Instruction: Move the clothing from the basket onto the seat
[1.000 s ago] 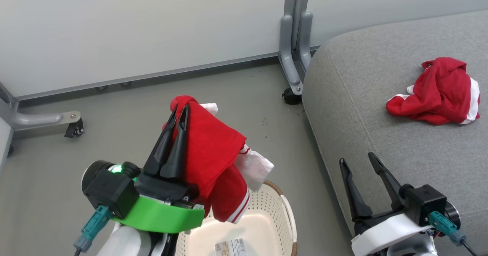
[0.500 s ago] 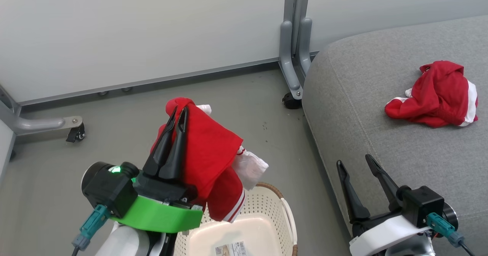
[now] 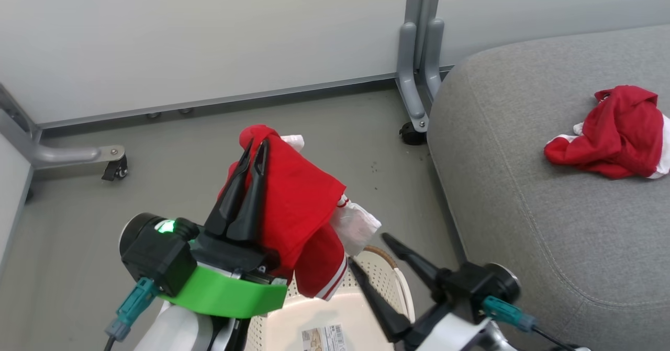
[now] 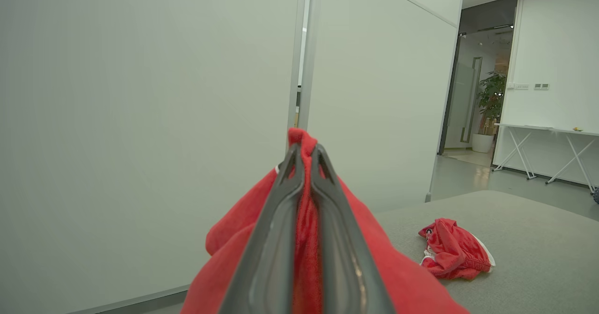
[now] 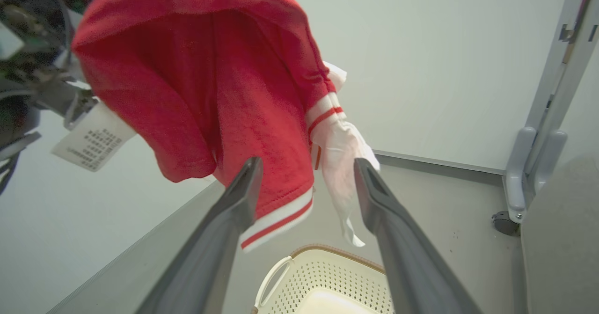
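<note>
left gripper (image 3: 257, 144): clamped tight on a fold of the red garment (image 3: 298, 204); wrist view shows fabric pinched between its two fingers (image 4: 281, 239), red tuft poking out past the tips
held garment: hangs off the left gripper, raised clear above the basket (image 3: 390, 272); drapes to the gripper's right side
garment details: white-and-red striped hem (image 5: 276, 222) at the bottom, thin white panel (image 3: 356, 225) dangling beside it, printed white tag (image 5: 91, 143) on the near side
right gripper (image 3: 368, 247): wide open, holding nothing; fingers angled up toward the hanging garment, over the basket's right rim
right gripper vs cloth: in its wrist view the striped hem and white panel sit between the fingers (image 5: 224, 220); contact, cannot tell
basket: cream perforated, brown rim, on the floor (image 3: 157, 173) under both grippers; no garment visible inside, barcode sticker (image 3: 327, 337) on the bottom
second red garment (image 3: 617, 134): crumpled on the seat (image 3: 523, 183), well apart from the grippers, white edge showing
seat: grey upholstered cushion, just right of the basket
background: pale partition wall (image 3: 209, 37), grey post with caster (image 3: 413, 134) at the seat's corner
</note>
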You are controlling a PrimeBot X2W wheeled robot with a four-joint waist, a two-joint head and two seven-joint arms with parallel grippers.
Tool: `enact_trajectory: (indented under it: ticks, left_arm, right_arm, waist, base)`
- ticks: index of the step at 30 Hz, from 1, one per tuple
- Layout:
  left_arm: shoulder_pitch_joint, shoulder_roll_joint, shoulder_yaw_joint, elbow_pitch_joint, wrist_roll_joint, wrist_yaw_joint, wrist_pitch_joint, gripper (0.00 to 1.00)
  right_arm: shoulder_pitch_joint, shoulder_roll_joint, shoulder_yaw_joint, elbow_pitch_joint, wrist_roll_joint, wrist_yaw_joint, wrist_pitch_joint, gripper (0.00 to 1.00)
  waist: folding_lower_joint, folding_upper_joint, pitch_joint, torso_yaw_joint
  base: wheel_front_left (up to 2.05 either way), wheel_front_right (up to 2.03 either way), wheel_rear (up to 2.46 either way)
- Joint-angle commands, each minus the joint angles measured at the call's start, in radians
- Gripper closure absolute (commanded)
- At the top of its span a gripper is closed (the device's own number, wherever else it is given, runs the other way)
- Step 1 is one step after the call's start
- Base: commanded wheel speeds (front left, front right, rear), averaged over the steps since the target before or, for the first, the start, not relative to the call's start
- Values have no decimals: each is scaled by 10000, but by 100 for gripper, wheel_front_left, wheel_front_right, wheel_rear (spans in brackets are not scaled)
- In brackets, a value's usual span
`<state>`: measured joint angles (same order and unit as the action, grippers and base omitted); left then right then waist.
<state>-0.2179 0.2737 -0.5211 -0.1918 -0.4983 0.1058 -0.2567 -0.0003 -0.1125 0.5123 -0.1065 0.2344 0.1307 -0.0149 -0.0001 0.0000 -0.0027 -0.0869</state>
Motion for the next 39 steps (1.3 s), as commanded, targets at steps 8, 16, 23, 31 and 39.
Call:
enact_trajectory:
  ticks: [8,16,23,31,39]
  left_arm:
    - [-446,-286,-310,106,127,-189,-56,100]
    - [-540,-466,-498,148,122,-321,-68,100]
    - [-489,-514,-546,185,64,-352,-78,100]
    - [-373,-512,-516,133,70,-270,-88,100]
    - [-338,-421,-617,185,77,-283,48,100]
  right_arm:
    - [-2100,-118,1500,1161,620,0,-516,0]
    - [-3722,248,2039,2993,990,0,-1077,0]
    - [-4515,467,2434,3981,1455,0,-1462,100]
    - [-4847,521,2699,4435,1774,0,-1819,100]
    - [-5014,533,2882,4660,1949,0,-1949,100]
  waist:
    - [1,0,264,489]
    - [1,0,269,706]
    - [1,0,242,743]
    - [1,0,253,718]
    - [1,0,243,692]
  base:
    - [0,0,0]
    - [0,0,0]
    - [0,0,0]
    - [0,0,0]
    - [0,0,0]
